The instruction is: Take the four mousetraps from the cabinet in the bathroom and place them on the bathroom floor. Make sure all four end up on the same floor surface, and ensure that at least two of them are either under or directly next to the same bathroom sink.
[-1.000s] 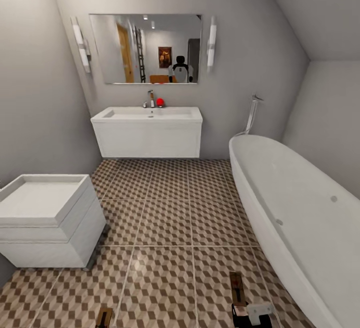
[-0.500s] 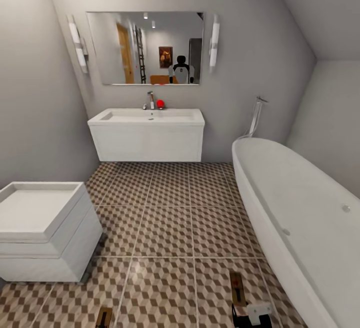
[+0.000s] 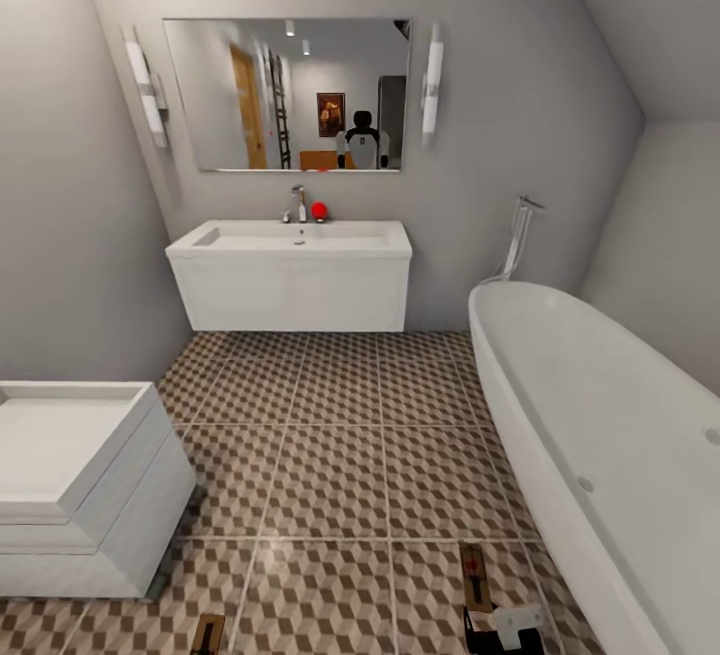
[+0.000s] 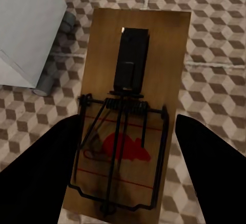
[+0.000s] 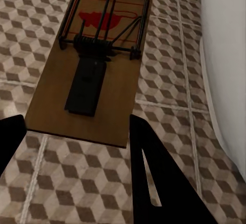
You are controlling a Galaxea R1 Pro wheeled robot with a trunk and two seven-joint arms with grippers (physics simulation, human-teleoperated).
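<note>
Home bathroom: sink [image 3: 290, 237], bathtub [image 3: 600, 435] (probably).

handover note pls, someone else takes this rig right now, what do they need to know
Left gripper: shut on a mousetrap.
Right gripper: shut on a second mousetrap.
Both traps are held above the bathroom floor; the robot faces the sink, with the bathtub on its right.
Done: two traps fetched and brought in. No traps are visible on the floor.
Left: set these two under or beside the sink, then place the other two, which are out of view.
</note>
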